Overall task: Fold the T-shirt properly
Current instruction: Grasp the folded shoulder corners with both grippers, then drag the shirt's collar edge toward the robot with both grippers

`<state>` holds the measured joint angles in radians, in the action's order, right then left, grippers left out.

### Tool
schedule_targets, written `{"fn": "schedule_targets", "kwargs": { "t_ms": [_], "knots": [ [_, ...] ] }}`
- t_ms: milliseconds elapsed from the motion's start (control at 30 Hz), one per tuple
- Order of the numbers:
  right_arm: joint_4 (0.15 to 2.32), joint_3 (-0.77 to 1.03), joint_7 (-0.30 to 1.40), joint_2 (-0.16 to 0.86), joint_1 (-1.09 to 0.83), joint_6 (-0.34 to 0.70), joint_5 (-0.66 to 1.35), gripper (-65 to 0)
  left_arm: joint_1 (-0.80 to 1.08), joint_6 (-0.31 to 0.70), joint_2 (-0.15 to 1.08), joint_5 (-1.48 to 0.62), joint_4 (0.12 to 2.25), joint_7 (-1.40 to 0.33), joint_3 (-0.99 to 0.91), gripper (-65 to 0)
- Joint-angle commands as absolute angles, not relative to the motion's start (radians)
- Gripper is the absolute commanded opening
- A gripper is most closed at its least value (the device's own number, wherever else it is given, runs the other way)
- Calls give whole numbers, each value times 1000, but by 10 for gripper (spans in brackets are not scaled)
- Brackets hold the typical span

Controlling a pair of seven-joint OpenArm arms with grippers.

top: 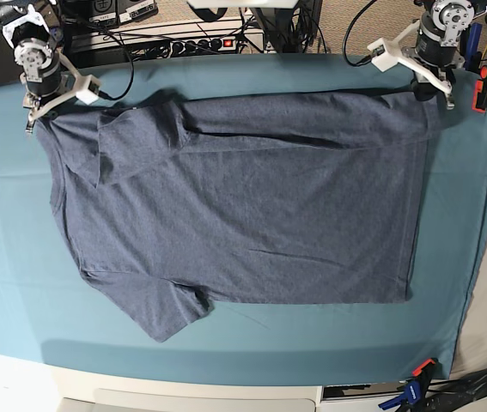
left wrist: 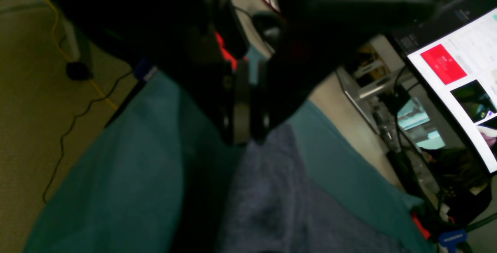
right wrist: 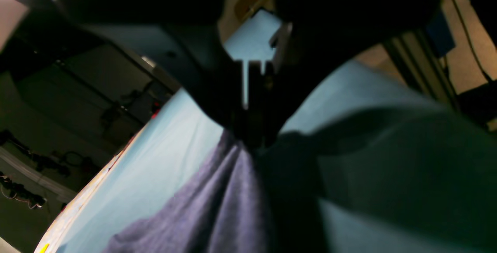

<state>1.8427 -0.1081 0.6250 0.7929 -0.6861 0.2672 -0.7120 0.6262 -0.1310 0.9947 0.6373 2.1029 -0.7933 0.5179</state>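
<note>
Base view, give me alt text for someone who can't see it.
A slate-blue short-sleeved cotton T-shirt lies spread sideways on a teal table cloth. The right gripper and left gripper pinch its far edge at opposite corners.

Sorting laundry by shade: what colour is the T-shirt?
Heathered slate blue-grey T-shirt, clearest in the base view.

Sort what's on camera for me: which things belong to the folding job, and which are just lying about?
Job:
- large slate-blue cotton T-shirt, its far edge held up
- left gripper, shut on its far corner
- right gripper, shut on the other far corner

Lying about:
- teal table cloth
- blue clamp
- black power strip
- lit monitor
</note>
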Motion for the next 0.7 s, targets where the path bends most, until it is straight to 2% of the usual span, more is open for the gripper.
{"fn": "schedule_targets", "kwargs": {
  "t_ms": [0,233,667],
  "knots": [
    [1869,-100,640,812,-701,253,-727,-650,632,-142,1012,656,2121,-795,514,-650],
    [1937,-74,673,811,-765,234,-727,-650,632,-142,1015,656,2121,-807,514,-650],
    [1937,68,672,811,-885,234,-726,-650,635,-143,1056,651,2121,-823,514,-650]
  ]
}}
